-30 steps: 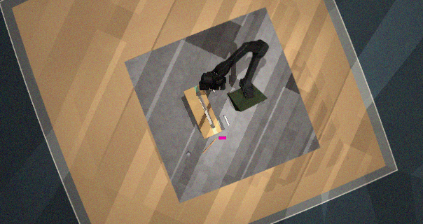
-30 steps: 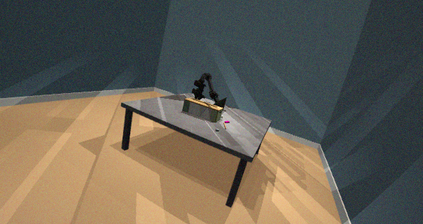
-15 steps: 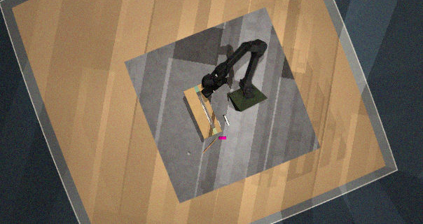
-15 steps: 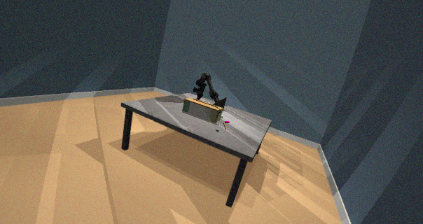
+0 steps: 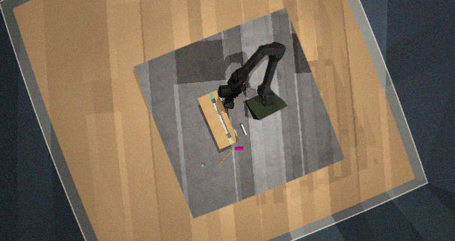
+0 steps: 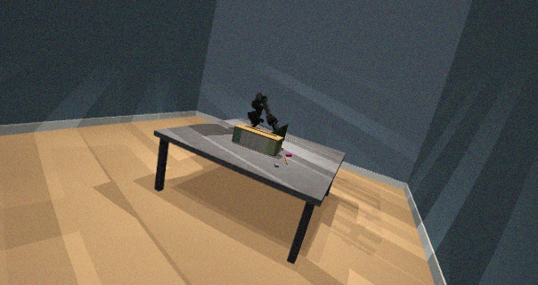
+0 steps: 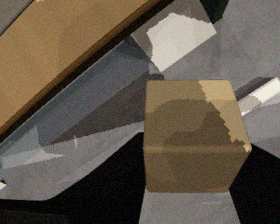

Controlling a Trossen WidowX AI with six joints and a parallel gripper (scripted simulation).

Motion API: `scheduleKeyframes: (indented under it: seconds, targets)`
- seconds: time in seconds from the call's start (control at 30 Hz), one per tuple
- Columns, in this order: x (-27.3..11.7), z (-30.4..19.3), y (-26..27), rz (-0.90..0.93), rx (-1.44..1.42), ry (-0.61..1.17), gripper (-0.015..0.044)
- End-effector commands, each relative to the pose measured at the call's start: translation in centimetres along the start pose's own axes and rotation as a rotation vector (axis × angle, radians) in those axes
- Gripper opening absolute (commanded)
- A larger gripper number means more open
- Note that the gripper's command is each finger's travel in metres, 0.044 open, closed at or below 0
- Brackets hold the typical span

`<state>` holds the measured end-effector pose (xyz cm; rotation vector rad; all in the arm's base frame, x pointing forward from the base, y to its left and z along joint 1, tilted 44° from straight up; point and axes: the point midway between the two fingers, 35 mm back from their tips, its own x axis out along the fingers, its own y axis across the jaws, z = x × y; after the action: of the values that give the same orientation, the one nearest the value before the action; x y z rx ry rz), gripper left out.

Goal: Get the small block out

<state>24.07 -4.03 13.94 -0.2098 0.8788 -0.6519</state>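
A tan block (image 7: 196, 125) fills the space between the black fingers of my gripper (image 7: 184, 141) (image 5: 228, 105), which is shut on it. The gripper is beside the long side of the box nearer the arm base, toward its upper end in the top view, and close to it. The block is off the table; its exact height cannot be told. The box (image 5: 212, 124) (image 6: 256, 141) (image 7: 66, 50) stands upright, with a wooden top and green ends. In the exterior view the box partly hides the gripper, and the block cannot be made out.
A white bar (image 5: 243, 129) (image 7: 263, 95) lies between the box and the arm's dark green base (image 5: 273, 107). A magenta block (image 5: 239, 148) (image 6: 289, 155), a thin orange stick (image 5: 226, 157) (image 6: 286, 160) and a small grey piece (image 5: 203, 165) (image 6: 276, 166) lie past the box's lower end.
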Motion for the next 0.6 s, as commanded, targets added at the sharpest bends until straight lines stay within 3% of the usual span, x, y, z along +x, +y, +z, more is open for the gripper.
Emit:
scheduleKeyframes:
  seconds: [0.0,0.57]
  targets:
    - [-0.4,0.0,0.1,-0.010,-0.171,-0.007,0.0000]
    - [-1.7,-0.5,0.4,-0.058,-0.908,-0.006,0.0000]
